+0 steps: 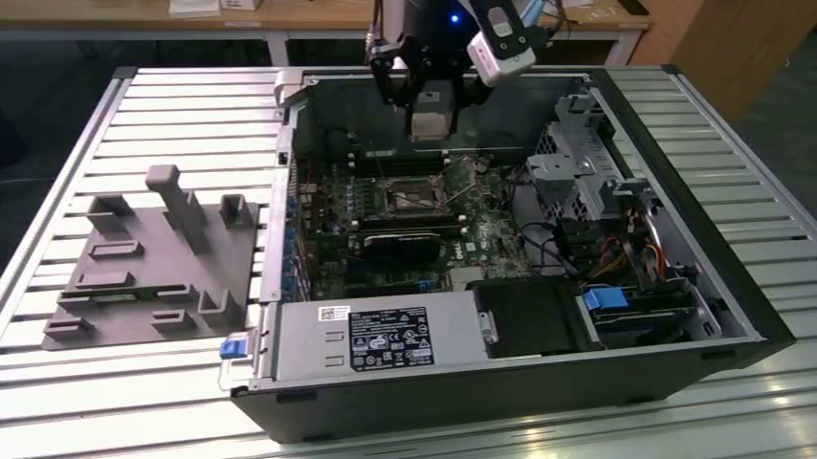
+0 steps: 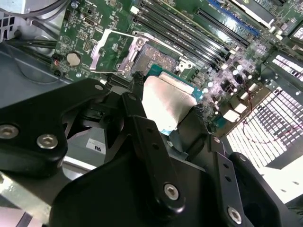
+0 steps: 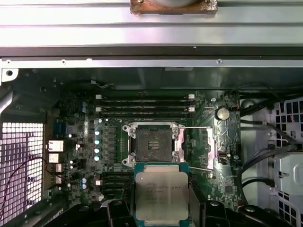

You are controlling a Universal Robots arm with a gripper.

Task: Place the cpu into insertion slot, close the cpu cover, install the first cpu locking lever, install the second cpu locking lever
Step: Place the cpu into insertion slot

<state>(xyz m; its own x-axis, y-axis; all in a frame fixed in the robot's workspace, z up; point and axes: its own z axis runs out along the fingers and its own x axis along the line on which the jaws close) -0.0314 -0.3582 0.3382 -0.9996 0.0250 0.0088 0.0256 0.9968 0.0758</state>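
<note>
One slatted metal tabletop spans the exterior view. A second, wooden tabletop runs along the top edge. One black computer case lies open at centre-right. One grey moulded block sits on the slats at left. One grey power box is inside the case at lower centre. One green circuit board lines the case floor. One pincer, upper centre, is clenched on the one cpu. The cpu hangs above the board, apart from the one insertion slot. One cpu cover is swung open beside the slot.
</note>
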